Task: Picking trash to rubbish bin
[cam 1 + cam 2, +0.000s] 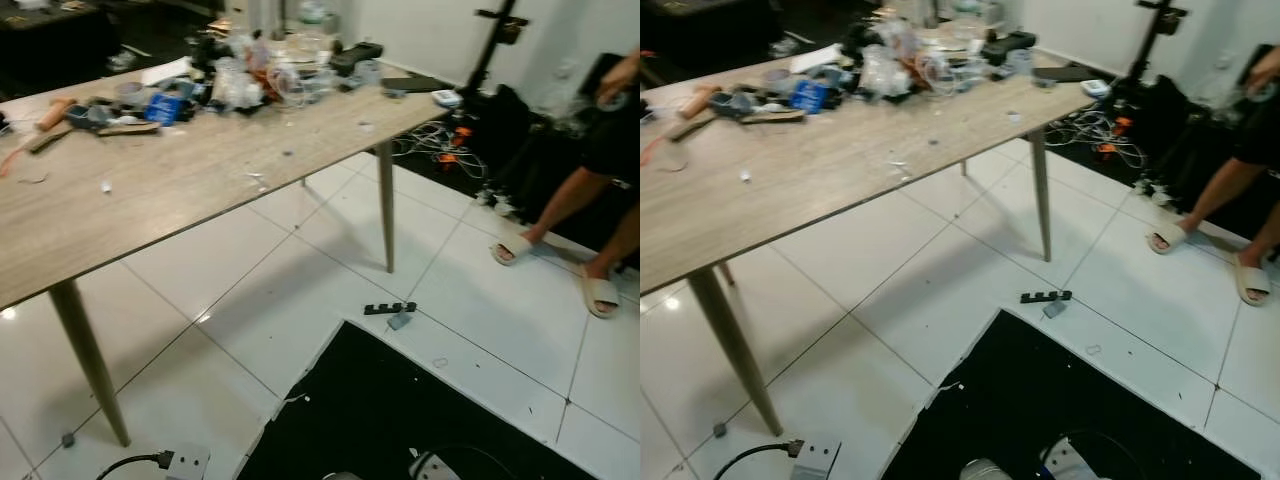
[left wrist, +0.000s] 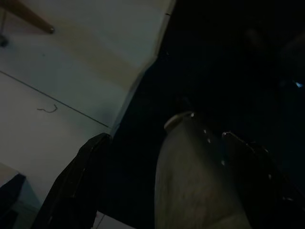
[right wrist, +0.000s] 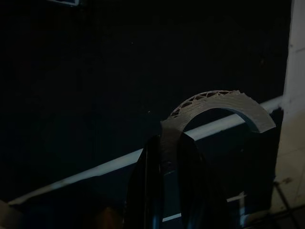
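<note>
Below the head camera, at the near edge of the black floor mat (image 1: 400, 420), both arms hang low. The right gripper (image 3: 167, 157) has its two black fingers closed on one end of a grey curved plastic piece (image 3: 214, 107), an arch with a lattice edge, which sticks out past the fingertips over the dark mat. The left gripper (image 2: 157, 176) stands wide open with a pale rounded object (image 2: 190, 181) between its fingers; that view is dim, so I cannot say whether the fingers touch it or what it is.

Ahead stands a long wooden table (image 1: 180, 190) with clutter heaped along its far edge: plastic wrappers (image 1: 240, 80), a blue packet (image 1: 162, 107) and dark gadgets (image 1: 355, 55) toward the far right corner. Small scraps lie on the bare middle of the top. On the white tiles near the mat's far edge lie a short black strip (image 1: 389, 308) and a small grey bit (image 1: 400, 321) just beside it. Part of one of my own arms with its cable shows by the near table leg. A person's legs in pale slippers (image 1: 512, 248) stand at the right, beside a tangle of cables (image 1: 440, 140).

The step in hand looks like carrying: one piece of trash is already gripped. No rubbish bin can be made out, so the next move calls for finding it, keeping clear of the table legs, cables and the person.
</note>
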### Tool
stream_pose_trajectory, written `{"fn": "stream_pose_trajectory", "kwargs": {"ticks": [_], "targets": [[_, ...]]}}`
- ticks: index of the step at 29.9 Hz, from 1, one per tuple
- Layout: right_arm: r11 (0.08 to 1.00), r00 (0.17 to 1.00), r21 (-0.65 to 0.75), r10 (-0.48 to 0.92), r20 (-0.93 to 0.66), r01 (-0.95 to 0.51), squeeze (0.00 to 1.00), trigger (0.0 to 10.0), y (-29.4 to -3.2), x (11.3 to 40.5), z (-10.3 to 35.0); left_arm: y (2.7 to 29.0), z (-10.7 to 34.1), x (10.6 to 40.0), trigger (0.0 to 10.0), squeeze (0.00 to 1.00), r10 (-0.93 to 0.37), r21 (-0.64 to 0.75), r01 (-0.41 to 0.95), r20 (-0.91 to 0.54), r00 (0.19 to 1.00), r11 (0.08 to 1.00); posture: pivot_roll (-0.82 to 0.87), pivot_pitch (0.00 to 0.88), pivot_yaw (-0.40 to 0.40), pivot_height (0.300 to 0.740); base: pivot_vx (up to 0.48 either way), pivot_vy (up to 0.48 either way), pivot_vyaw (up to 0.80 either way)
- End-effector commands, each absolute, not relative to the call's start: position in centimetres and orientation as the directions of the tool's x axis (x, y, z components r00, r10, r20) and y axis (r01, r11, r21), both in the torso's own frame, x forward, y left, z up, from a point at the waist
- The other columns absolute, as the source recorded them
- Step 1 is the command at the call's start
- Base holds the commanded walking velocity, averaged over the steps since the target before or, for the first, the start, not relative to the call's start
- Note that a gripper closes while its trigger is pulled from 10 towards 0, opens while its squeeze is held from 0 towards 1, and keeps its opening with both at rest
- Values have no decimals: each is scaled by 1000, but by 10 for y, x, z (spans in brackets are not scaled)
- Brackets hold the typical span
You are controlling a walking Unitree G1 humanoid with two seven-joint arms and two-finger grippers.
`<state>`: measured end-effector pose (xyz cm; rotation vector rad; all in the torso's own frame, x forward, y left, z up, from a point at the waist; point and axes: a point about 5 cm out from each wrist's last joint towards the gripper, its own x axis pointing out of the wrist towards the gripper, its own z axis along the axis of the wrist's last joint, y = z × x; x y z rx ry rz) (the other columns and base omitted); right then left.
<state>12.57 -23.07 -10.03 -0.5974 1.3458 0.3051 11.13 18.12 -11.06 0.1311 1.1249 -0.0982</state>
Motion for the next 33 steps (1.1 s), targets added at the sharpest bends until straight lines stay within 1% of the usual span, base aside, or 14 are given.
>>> {"fn": "stream_pose_trajectory", "kwargs": {"ticks": [1,12,33], "targets": [[816,211,-226,-130,-969,-533,0,10000,-230,124,-101,184,-113,102,10000,0,-1,67,155,-917,400,986,-52,35,24,740,0,0,-775],[812,211,-233,-138,-968,-535,0,10000,-233,123,-101,185,-113,102,10000,0,4,70,150,-916,402,986,-40,36,19,740,0,0,-775],[814,207,-223,-130,-970,-536,0,10000,-228,123,-102,184,-113,102,10000,0,5,64,134,-915,404,989,-38,46,20,740,0,0,-775]]}}
